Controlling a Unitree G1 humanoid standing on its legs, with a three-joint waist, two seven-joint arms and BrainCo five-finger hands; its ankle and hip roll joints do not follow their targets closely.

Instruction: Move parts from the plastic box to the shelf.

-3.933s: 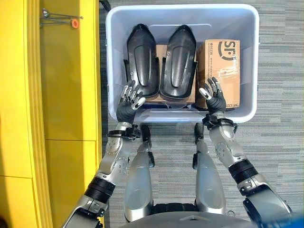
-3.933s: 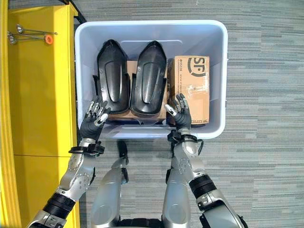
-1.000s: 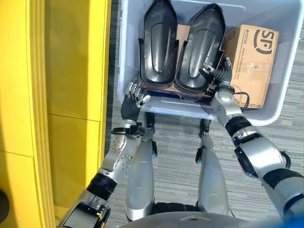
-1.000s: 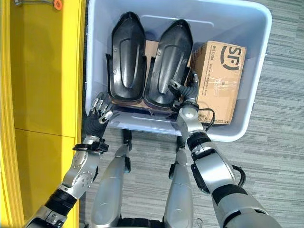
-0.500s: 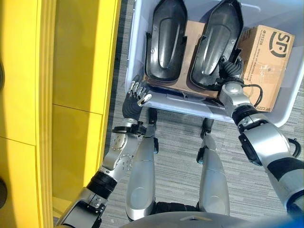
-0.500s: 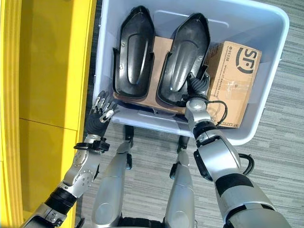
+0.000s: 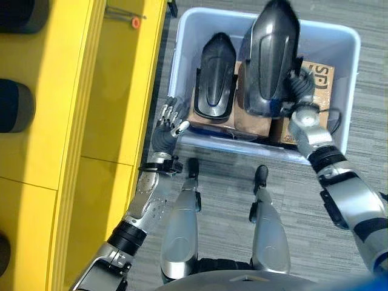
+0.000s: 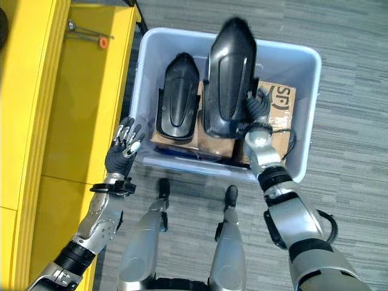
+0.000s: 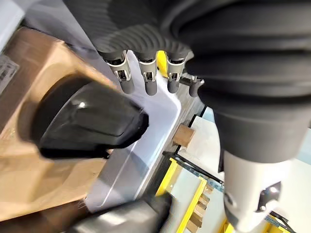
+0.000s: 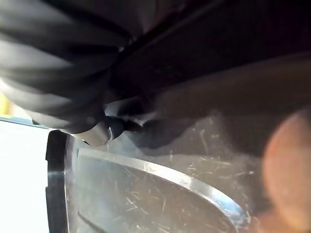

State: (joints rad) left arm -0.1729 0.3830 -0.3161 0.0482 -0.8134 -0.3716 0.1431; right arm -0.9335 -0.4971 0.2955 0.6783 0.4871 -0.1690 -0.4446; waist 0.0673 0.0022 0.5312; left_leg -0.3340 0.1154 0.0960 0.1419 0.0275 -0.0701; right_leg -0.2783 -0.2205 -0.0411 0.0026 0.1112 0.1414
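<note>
Right hand (image 7: 301,85) holds one black part (image 7: 271,57) above the plastic box (image 7: 342,130)
Its fingers curl around the part's 4 o'clock edge; a second black part (image 7: 214,93) lies inside at 9 o'clock on cardboard, and the left hand (image 7: 168,127), fingers relaxed and spread, hovers outside the box's 8 o'clock corner beside the yellow shelf (image 7: 97,109)

Plastic box (image 7: 348,91): pale blue-grey, plain. Two parts, one lifted (image 7: 271,54) and one lying in the box (image 7: 213,76): glossy black, unpatterned. Cardboard box (image 7: 321,76): brown with dark print. Shelf (image 7: 91,103): bright yellow, carrying an orange-tipped pin (image 7: 136,22). Floor (image 7: 364,18): grey carpet, fine striped weave. Both hands (image 7: 170,124) (image 7: 301,85): silver fingers, dark tips, dark ribbed covers.
</note>
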